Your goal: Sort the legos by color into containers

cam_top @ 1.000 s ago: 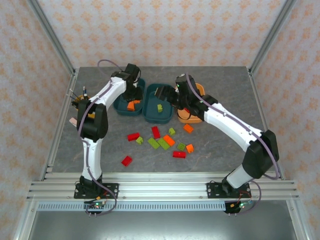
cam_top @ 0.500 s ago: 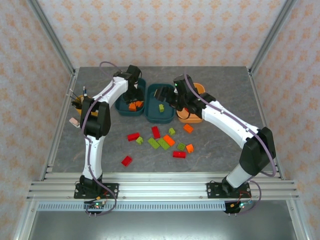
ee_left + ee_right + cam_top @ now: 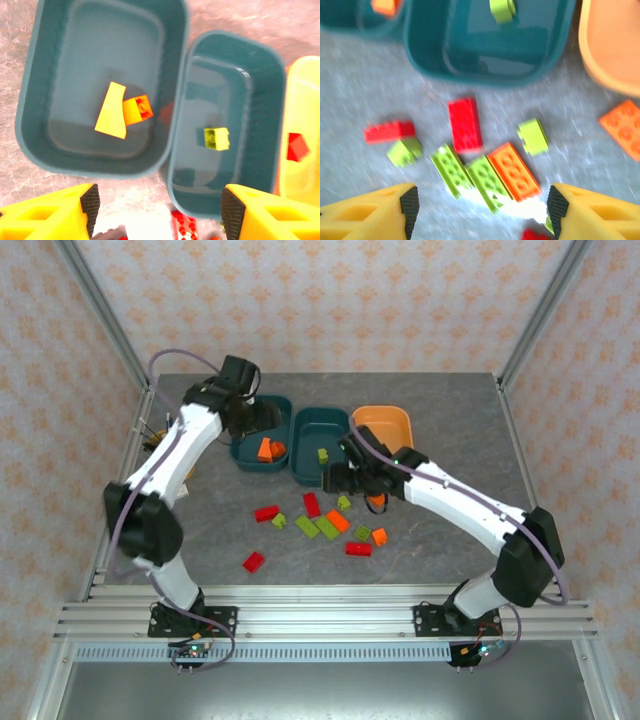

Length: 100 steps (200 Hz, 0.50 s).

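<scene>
**Supervisor:** State the step in hand.

**Operator:** Between picks, by my reading. The left jaws stand apart and empty above the left teal tub, which holds an orange wedge and an orange brick. The right jaws, also apart and empty, hang over the loose legos on the worktop. The middle teal tub holds one lime brick. The orange tub holds one red brick.

**Supervisor:** What does the next move call for?

**Operator:** A straight descent of the right jaws onto one brick. Two lime plates and an orange plate lie flank to flank, leaving no gap for a finger. I would take the lone lime cube, which has bare worktop all round, and carry it to the middle teal tub.

**Supervisor:** Edges and room?

**Operator:** The tubs sit side by side. I cannot tell whether their rims touch. The long red brick lies near the middle teal tub's front wall, so I would keep any approach there vertical. Open room lies toward the worktop's right side.
</scene>
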Each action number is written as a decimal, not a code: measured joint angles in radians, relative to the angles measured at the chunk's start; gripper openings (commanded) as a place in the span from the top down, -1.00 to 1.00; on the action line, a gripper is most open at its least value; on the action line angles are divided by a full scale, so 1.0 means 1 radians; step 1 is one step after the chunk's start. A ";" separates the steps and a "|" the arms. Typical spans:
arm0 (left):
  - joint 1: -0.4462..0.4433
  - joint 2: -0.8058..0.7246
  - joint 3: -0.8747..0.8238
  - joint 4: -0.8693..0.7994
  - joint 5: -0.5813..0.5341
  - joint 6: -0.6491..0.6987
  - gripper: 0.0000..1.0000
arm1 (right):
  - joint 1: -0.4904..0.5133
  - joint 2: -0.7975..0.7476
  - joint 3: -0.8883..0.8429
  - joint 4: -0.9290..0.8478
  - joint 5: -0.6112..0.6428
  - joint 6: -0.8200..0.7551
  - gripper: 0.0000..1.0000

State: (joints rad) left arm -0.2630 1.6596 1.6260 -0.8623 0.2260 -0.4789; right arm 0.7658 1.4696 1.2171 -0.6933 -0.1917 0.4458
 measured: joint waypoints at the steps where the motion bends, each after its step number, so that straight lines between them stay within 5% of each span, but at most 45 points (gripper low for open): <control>1: -0.001 -0.006 -0.006 0.002 0.000 0.000 -0.39 | 0.004 -0.003 -0.004 -0.005 0.002 -0.003 -0.41; 66: -0.249 -0.525 -0.644 0.112 -0.003 -0.153 -0.45 | 0.101 -0.030 -0.124 -0.055 0.019 -0.036 -0.36; 100: -0.325 -0.710 -0.835 0.120 -0.014 -0.241 -0.45 | 0.146 -0.030 -0.210 -0.067 0.020 -0.079 -0.47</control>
State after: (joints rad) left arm -0.5884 0.9497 0.7910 -0.7425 0.2115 -0.7204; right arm 0.9119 1.4399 1.0073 -0.7601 -0.1715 0.3668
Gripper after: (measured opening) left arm 0.725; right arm 0.708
